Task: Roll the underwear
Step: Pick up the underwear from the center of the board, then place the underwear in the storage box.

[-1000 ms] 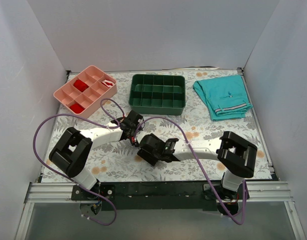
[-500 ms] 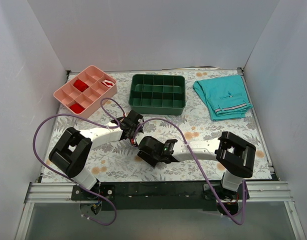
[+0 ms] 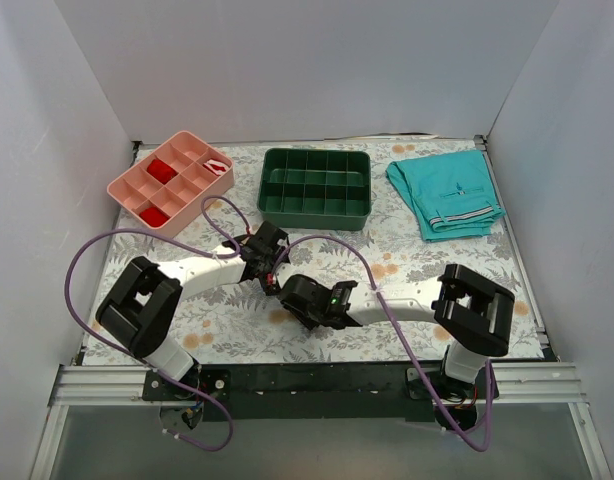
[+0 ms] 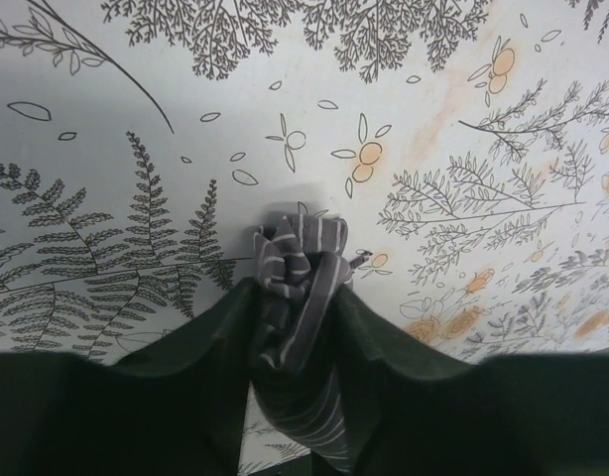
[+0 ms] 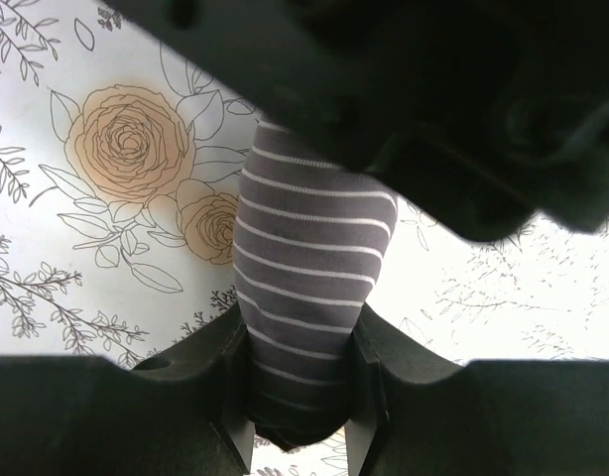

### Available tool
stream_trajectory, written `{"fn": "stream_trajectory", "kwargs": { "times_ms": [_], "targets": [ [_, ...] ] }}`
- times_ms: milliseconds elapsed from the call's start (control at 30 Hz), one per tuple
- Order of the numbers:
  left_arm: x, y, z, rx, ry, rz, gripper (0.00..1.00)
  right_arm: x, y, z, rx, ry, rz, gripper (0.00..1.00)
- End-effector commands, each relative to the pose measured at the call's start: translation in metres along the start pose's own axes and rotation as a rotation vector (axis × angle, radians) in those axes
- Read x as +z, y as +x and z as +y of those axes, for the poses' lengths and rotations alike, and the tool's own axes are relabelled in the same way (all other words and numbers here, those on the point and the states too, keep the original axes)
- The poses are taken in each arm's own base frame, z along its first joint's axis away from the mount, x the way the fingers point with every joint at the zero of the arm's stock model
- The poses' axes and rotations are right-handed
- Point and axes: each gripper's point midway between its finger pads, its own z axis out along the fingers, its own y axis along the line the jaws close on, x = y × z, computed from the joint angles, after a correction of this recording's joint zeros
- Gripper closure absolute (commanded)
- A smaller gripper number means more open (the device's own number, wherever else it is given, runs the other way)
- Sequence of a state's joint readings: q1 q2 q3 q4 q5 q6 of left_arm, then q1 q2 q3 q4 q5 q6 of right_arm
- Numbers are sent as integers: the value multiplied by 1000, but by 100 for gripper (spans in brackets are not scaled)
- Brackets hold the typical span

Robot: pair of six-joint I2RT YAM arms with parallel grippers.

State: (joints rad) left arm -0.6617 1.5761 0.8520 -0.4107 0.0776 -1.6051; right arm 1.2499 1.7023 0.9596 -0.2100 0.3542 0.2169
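The underwear is a grey, white-striped bundle between both grippers just above the floral table. In the left wrist view its bunched end [image 4: 301,260] pokes out past my left gripper [image 4: 293,297], which is opening around it. In the right wrist view it is a tight roll [image 5: 312,248] running away from my right gripper [image 5: 303,347], which is shut on its near end. In the top view the left gripper [image 3: 266,260] and right gripper [image 3: 295,292] meet at the table's middle, and the cloth between them is hidden.
A pink divided tray [image 3: 134,180] with red items stands at the back left. A dark green divided tray [image 3: 317,212] stands at the back centre. Folded teal shorts [image 3: 445,193] lie at the back right. Purple cables [image 3: 92,250] loop over the left arm.
The right gripper has shifted slightly right and toward the near edge. The right gripper now holds the underwear while the left is opening.
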Motion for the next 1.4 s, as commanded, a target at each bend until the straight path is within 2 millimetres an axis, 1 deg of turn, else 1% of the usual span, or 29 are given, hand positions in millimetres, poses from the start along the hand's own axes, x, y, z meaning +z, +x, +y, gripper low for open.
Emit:
{"fn": "stream_trajectory", "kwargs": {
  "times_ms": [0,67,100,133,167,300,367,500,533,567,600,700,767,800,867,900,967,1000,1033,1067,1100,1133,1167,1200,1233,1267,1300,1333,1367],
  "targets": [
    [-15,-13,0,-3,-34,-86,48,-2,37,6,68,-45,104,99],
    [-19,-18,-1,-19,-38,-109,38,-7,36,6,97,-56,92,99],
    [-21,-21,2,-32,-54,-115,35,-8,35,5,117,-58,86,99],
    [-23,-26,3,-45,-65,-138,27,-12,33,2,141,-67,72,99],
    [-26,-28,6,-53,-75,-149,24,-14,31,1,160,-74,64,99],
    [-38,-46,11,-104,-74,-201,19,-28,19,-11,224,-81,10,99],
    [-42,-51,14,-122,-74,-217,13,-37,9,-20,260,-84,-20,99],
    [-58,-63,13,-125,-38,-271,11,-54,-12,-42,332,-95,-77,99],
    [-60,-64,13,-122,-33,-276,11,-58,-20,-55,360,-89,-100,99],
    [-63,-65,12,-113,-25,-285,10,-62,-28,-62,368,-87,-117,99],
    [-68,-66,10,-110,-12,-294,9,-64,-30,-67,377,-90,-118,99],
    [-75,-69,8,-97,2,-305,8,-71,-44,-99,423,-53,-140,99],
    [-83,-72,5,-89,13,-314,7,-74,-49,-112,441,-37,-143,99],
    [-86,-73,4,-76,17,-318,5,-77,-56,-125,463,-23,-157,99],
    [-92,-76,1,-62,27,-325,2,-81,-64,-140,482,-4,-172,99],
    [-93,-75,1,-44,29,-318,2,-85,-75,-157,498,22,-192,99],
    [-94,-76,-1,-26,36,-314,2,-87,-77,-174,506,57,-174,99],
    [-94,-75,-3,-14,44,-304,2,-85,-77,-191,518,99,-160,99],
    [-93,-75,-4,7,49,-303,2,-92,-88,-202,521,118,-168,99],
    [-93,-75,-4,13,53,-297,2,-94,-93,-214,530,144,-169,99],
    [-92,-73,-7,22,61,-286,2,-88,-91,-228,548,172,-146,99],
    [-90,-73,-6,33,59,-275,2,-94,-102,-240,557,187,-161,99],
    [-91,-73,-9,42,66,-271,2,-94,-102,-253,574,217,-151,99],
    [-91,-74,-11,46,66,-265,2,-86,-98,-260,581,234,-117,99],
    [-91,-73,-10,50,59,-259,2,-91,-108,-269,584,251,-127,99],
    [-92,-73,-11,58,64,-259,2,-82,-104,-279,592,282,-94,99],
    [-93,-74,-13,64,68,-261,2,-81,-106,-284,589,299,-88,99],
    [-95,-76,-13,71,72,-263,2,-85,-117,-292,589,315,-106,99],
    [-96,-76,-14,76,74,-265,2,-75,-110,-299,589,347,-54,99]
  ]
}}
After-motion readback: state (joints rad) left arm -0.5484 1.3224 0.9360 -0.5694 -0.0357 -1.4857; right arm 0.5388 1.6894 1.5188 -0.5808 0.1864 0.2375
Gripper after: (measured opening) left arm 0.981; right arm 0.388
